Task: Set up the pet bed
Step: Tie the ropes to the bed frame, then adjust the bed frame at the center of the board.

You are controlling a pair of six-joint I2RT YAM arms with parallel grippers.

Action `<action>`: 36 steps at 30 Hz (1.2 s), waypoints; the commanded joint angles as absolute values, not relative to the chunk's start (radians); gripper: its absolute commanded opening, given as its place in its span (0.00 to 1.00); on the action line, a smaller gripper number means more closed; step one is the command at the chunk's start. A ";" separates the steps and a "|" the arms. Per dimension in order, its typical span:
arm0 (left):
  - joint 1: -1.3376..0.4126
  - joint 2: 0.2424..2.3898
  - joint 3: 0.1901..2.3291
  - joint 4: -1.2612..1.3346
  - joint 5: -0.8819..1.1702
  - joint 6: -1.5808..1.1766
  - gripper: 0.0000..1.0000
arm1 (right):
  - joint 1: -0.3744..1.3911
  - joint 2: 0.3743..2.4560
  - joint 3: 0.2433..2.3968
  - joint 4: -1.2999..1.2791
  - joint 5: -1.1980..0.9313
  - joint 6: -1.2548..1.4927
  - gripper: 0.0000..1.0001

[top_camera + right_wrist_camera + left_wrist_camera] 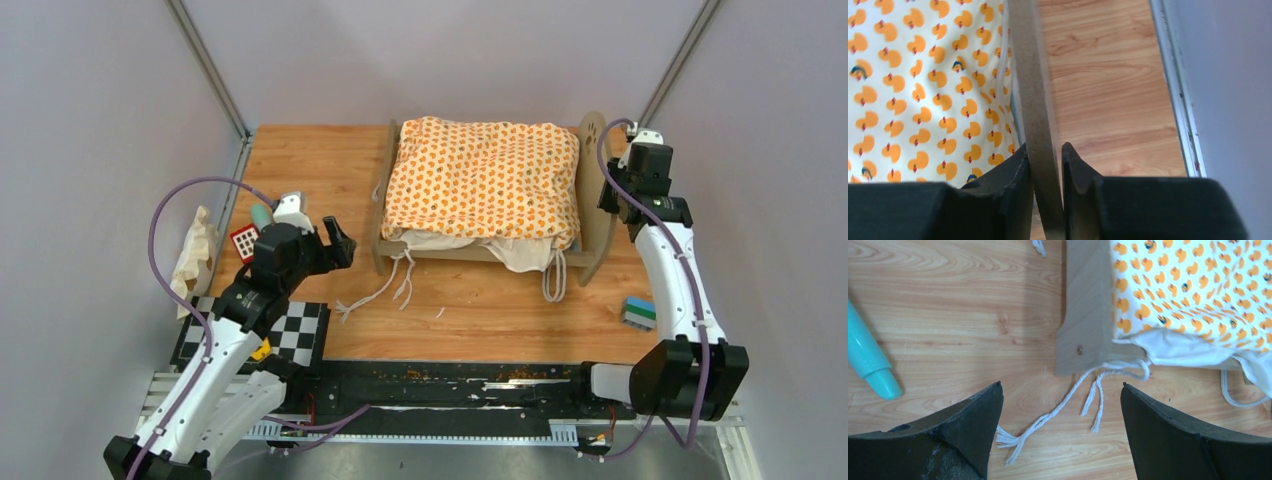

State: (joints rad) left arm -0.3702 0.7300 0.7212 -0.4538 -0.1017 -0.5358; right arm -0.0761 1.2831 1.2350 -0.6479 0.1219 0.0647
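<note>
right fingers (1003,185) pinching right end board of pet bed (1034,100), duck-print cushion (480,175) lying on bed, left fingers (968,425) spread wide above worktop (948,315) near white ties (1064,397)

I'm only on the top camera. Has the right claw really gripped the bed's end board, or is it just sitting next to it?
Observer: Gripped. On the right wrist camera, the right claw has one finger on each side of the pet bed, pinching its end board.
Operator: And the other one?
Observer: The left claw is wide open and holding nothing, above the loose white ties.
Operator: What's that orange print?
Observer: Small ducks, all over the cushion.
</note>
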 commanded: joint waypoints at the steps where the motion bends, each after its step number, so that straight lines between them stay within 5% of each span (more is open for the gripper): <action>1: -0.371 0.709 0.783 -0.448 -0.027 -0.434 0.93 | -0.021 1.272 1.184 -0.522 -0.034 0.036 0.15; 6: -0.371 0.708 0.822 -0.422 0.064 -0.356 0.88 | 0.134 1.253 1.135 -0.439 -0.043 -0.049 0.00; 14: -0.393 0.765 0.906 -0.425 0.167 -0.316 0.81 | 0.250 1.195 1.058 -0.287 -0.150 -0.013 0.00; 23: -0.767 0.974 1.021 -0.355 -0.066 -0.259 0.82 | 0.470 1.315 1.163 -0.256 -0.004 0.184 0.00; 27: -0.816 1.063 1.077 -0.325 -0.054 -0.173 0.84 | 0.482 1.331 1.207 -0.302 0.092 0.213 0.12; 31: -0.819 1.160 1.148 -0.320 0.064 -0.013 0.85 | 0.465 1.246 1.191 -0.328 0.175 0.202 0.39; 36: -0.830 1.256 1.230 -0.307 0.065 0.186 0.86 | 0.363 1.140 1.133 -0.317 0.055 0.218 0.55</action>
